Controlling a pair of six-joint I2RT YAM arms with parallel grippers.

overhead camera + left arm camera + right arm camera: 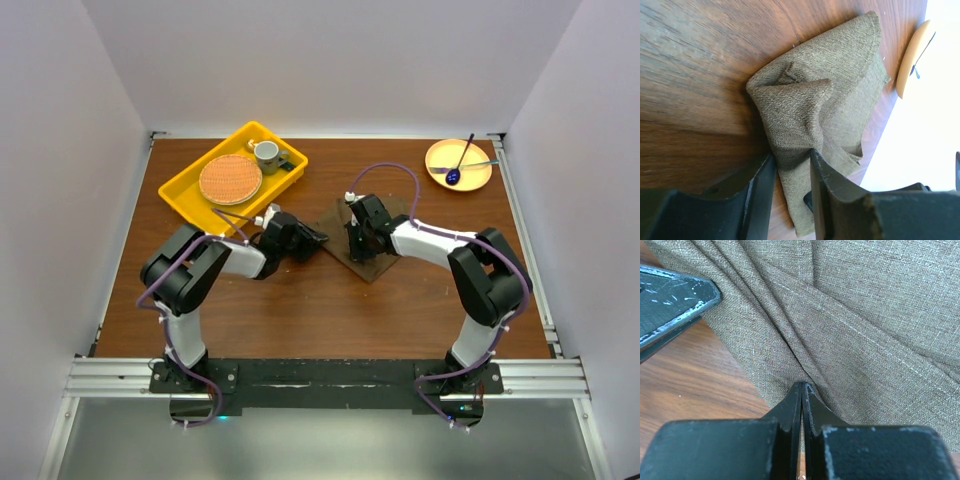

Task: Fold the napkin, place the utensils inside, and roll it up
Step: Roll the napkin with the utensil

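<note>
Centrally, left end effector (792, 159) closing on napkin, right end effector (802, 386) closed; tray (185, 190) nearby.

Top view's evenly lit from above, nice and sharp, just soft shadows under the arms (480, 280). Left wrist cam: warm glare streaks across the tabletop (700, 75), right edge totally blown out white, left gripper (791, 159) dark and a bit soft. Right wrist cam is bright, napkin (865, 315) weave crisp, right gripper (801, 387) maybe slightly out of focus.
</note>
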